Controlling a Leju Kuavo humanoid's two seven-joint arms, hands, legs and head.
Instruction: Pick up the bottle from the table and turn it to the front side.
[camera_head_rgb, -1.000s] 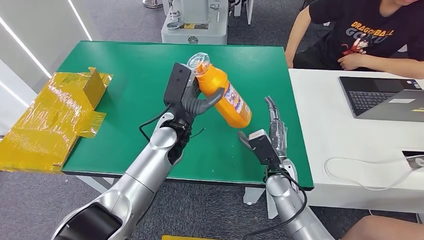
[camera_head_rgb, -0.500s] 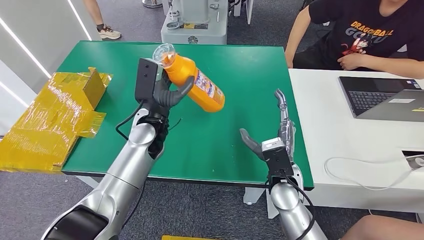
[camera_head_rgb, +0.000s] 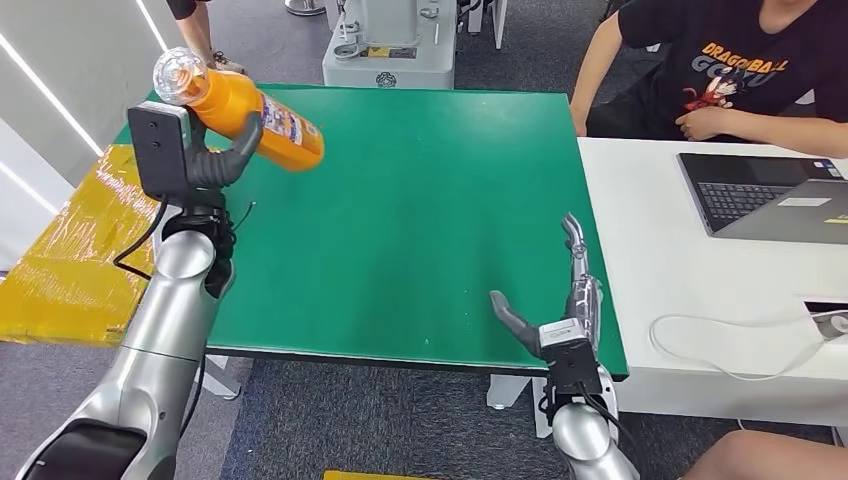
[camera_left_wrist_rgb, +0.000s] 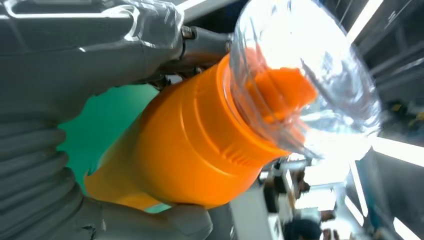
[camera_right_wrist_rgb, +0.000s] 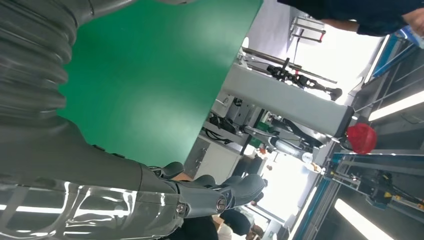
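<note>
Bottle (camera_head_rgb: 245, 112), orange with a clear domed cap, sits up at about ten o'clock in the head view, raised off the green table (camera_head_rgb: 420, 220) and lying nearly on its side: cap toward the far-left corner, base pointing toward the table's middle. A printed label shows on the flank near its base. The left hand (camera_head_rgb: 215, 160) grips it around the upper body, just below the cap, the grey thumb curling over the near side and the darker fingers wrapped behind. In the left wrist view the bottle (camera_left_wrist_rgb: 200, 150) is pressed between the thumb and the fingers (camera_left_wrist_rgb: 205, 42), with the transparent cap and an orange nozzle inside it standing clear of the grasp.

The right hand (camera_head_rgb: 560, 300) hovers at about five o'clock, over the table's near edge, holding nothing: its fingers are stretched out straight toward the far side and the thumb is splayed off to the left, well apart from them. The right wrist view shows the fingers (camera_right_wrist_rgb: 235, 190) extended, with green surface beyond.

A yellow taped cardboard box (camera_head_rgb: 80, 240) lies at nine o'clock, on the table's left end. At two o'clock a person in a black printed shirt (camera_head_rgb: 740, 60) sits at a white desk (camera_head_rgb: 680, 290), a laptop (camera_head_rgb: 770, 195) at three o'clock and a white cable (camera_head_rgb: 740, 350) at four.
</note>
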